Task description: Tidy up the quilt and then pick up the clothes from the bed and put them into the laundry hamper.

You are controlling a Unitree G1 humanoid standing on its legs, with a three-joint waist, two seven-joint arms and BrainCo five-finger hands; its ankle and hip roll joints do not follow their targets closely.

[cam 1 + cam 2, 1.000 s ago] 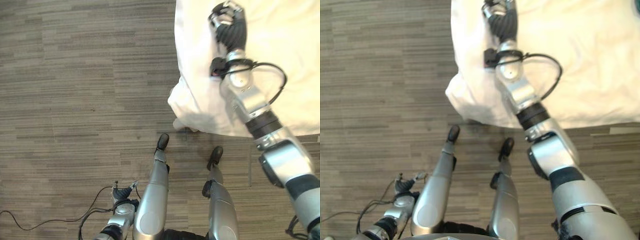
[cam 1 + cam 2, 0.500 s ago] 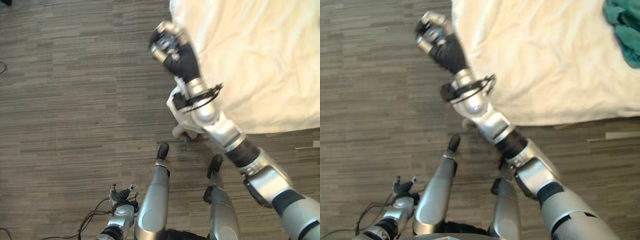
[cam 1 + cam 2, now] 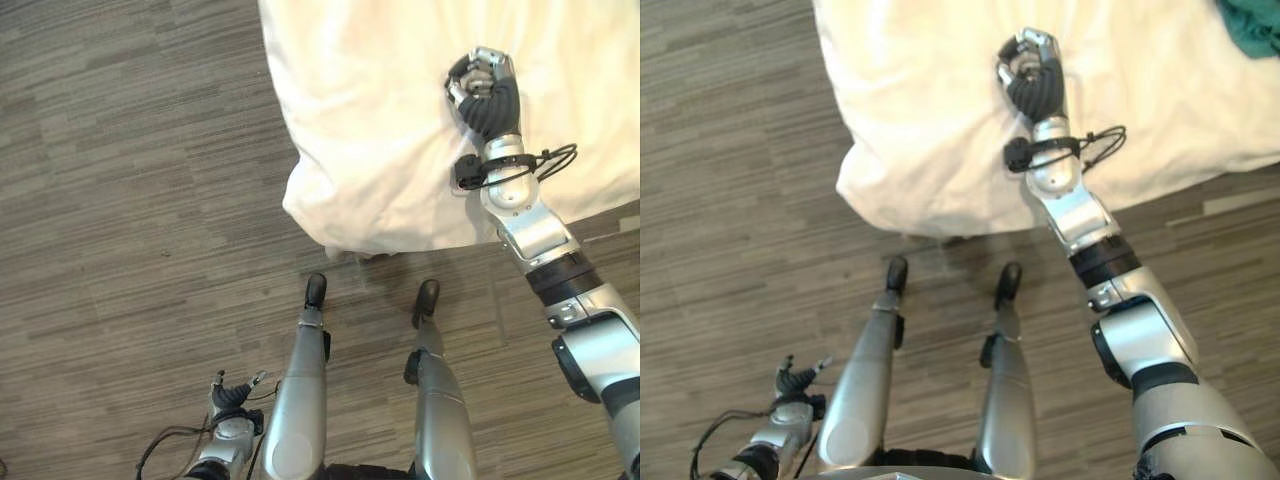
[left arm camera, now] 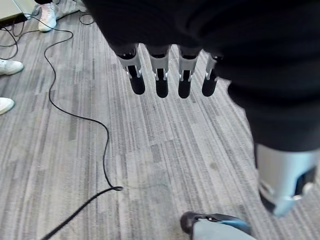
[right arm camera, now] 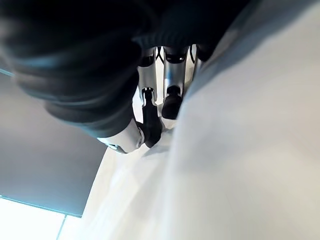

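The white quilt [image 3: 370, 130] covers the bed, and its rounded corner [image 3: 312, 205] hangs over the floor. My right hand [image 3: 484, 88] is over the quilt near the bed's front edge, fingers curled into a fist; in the right wrist view its fingertips [image 5: 171, 104] meet the thumb close against the white cloth, with no fold seen between them. A teal garment [image 3: 1252, 26] lies on the bed at the far right. Down by my side above the floor, my left hand [image 3: 233, 396] hangs with its fingers [image 4: 159, 85] straight and nothing in it.
Grey wood-look floor [image 3: 130, 200] spreads to the left of the bed and in front of it. A person's white shoes [image 4: 48, 15] stand on the floor farther off in the left wrist view.
My right hand has swung from over the floor at the bed's left edge back to the right, over the quilt. The head view has shifted too. The left hand stays low.
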